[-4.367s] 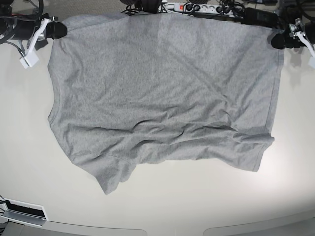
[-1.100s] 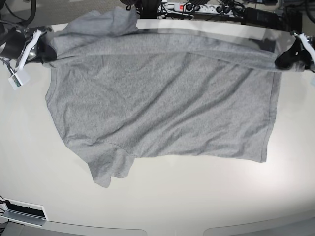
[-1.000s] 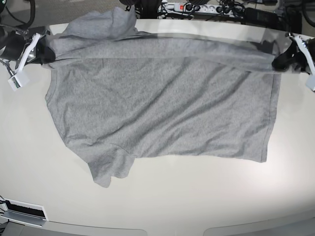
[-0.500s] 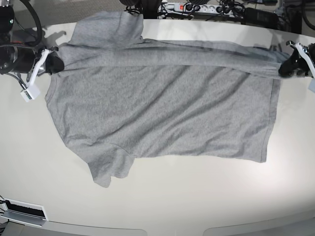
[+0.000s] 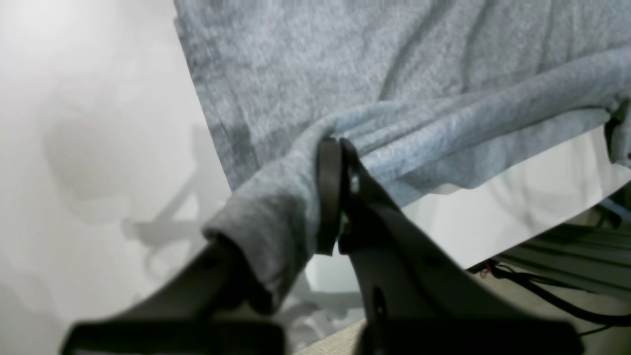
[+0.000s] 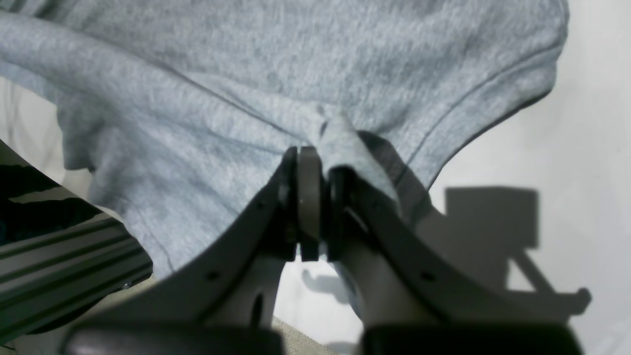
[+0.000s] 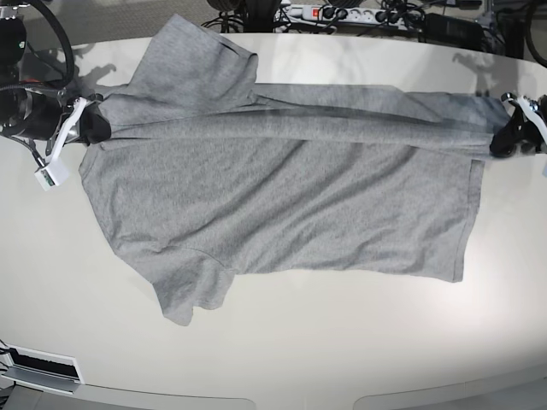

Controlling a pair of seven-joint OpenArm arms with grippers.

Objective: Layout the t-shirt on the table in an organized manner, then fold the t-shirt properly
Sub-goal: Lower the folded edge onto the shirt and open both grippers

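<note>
The left gripper [image 5: 329, 197] had its fingers clamped on a bunched corner of the heather-grey t-shirt [image 7: 282, 205], cloth wrapping over one finger and running away from the tips in a taut ridge. The right gripper [image 6: 315, 197] likewise had its fingers pressed together on a pinch of fabric, the neckline edge curving just beside them. Between the two grips a long raised fold stretched across the garment; beyond it, toward the near edge, the body lay flat on the glossy off-white worktop [image 7: 342, 342], one sleeve jutting out at the near side and another lying past the fold at the far edge. To do this fold well, both grips should travel level and together, keeping the ridge straight and lightly tensioned, then lay it down parallel to the near side edge before letting go, so no slack bunches mid-span.
</note>
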